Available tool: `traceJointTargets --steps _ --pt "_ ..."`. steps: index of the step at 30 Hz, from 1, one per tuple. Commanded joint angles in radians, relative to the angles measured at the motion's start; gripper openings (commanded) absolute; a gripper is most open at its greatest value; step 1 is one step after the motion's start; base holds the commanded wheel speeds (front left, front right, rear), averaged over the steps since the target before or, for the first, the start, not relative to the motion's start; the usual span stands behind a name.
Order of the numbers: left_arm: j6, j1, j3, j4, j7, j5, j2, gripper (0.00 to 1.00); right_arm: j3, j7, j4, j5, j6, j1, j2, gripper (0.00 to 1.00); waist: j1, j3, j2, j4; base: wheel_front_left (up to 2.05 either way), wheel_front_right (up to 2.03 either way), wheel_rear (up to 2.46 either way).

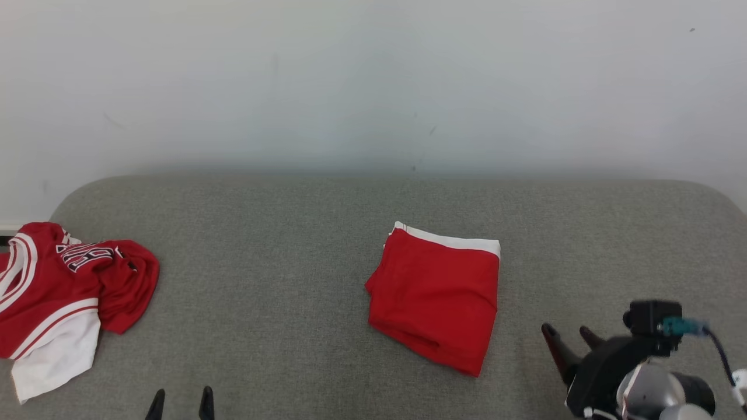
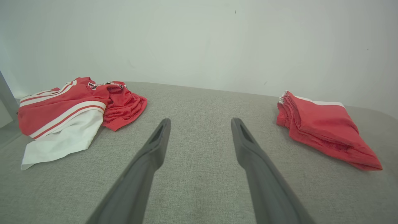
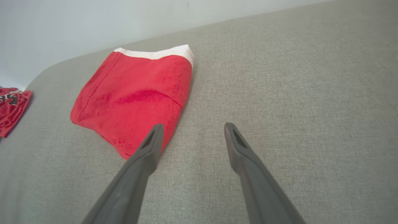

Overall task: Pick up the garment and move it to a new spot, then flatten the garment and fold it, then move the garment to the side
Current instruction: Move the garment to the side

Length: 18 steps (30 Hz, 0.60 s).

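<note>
A bare indoor room; whether home or test room, I cannot tell. A plain white wall fills the upper frame. Below it, a grey cloth-covered table with rounded corners carries a crumpled jersey at left and a folded garment mid-frame.

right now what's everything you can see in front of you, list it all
folded garment: one, red with a white band on its far edge, middle of the padded surface
crumpled jersey: one, red and white with dark lettering, left edge of the surface, unfolded
padded surface: one, grey fabric, under both garments
wall: one, pale, behind the surface
left tool: one, dark fingers, lower left of the head view, between the two garments, open and empty
right tool: one, dark fingers, lower right of the head view, just right of the folded garment, open and empty
wrist camera: one, black with a teal plug, on the right arm
</note>
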Motion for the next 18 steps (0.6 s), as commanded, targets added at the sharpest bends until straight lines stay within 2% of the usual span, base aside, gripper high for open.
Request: traceJointTargets --steps 1,3,7,12,18 --pt "0.000 0.000 -0.001 -0.002 -0.004 -0.002 -0.001 1.00 -0.003 0.061 -0.020 -0.010 0.001 -0.042 -0.007 1.00 0.0000 0.007 -0.0001 0.009 0.00 0.00 0.00" --pt "0.000 -0.009 -0.009 -0.007 -0.004 -0.003 -0.005 1.00 -0.026 0.212 -0.018 -0.046 0.001 -0.136 -0.006 1.00 0.0000 0.023 -0.0001 0.028 0.00 0.00 0.00" --pt "0.000 -0.021 -0.032 -0.009 -0.004 0.002 -0.006 1.00 -0.053 0.348 0.046 -0.062 0.001 -0.244 -0.007 1.00 0.0000 0.054 -0.0001 0.066 0.00 0.00 0.00" --pt "0.000 -0.053 -0.063 -0.005 -0.004 -0.002 0.002 1.00 -0.090 0.378 0.161 -0.113 0.001 -0.346 -0.006 1.00 0.0000 0.119 -0.0001 0.124 0.00 0.00 0.00" --pt "0.000 -0.085 -0.090 0.002 -0.004 -0.011 0.005 1.00 -0.134 0.338 0.288 -0.147 0.001 -0.414 -0.006 1.00 0.0000 0.175 -0.0001 0.181 0.00 0.00 0.00"
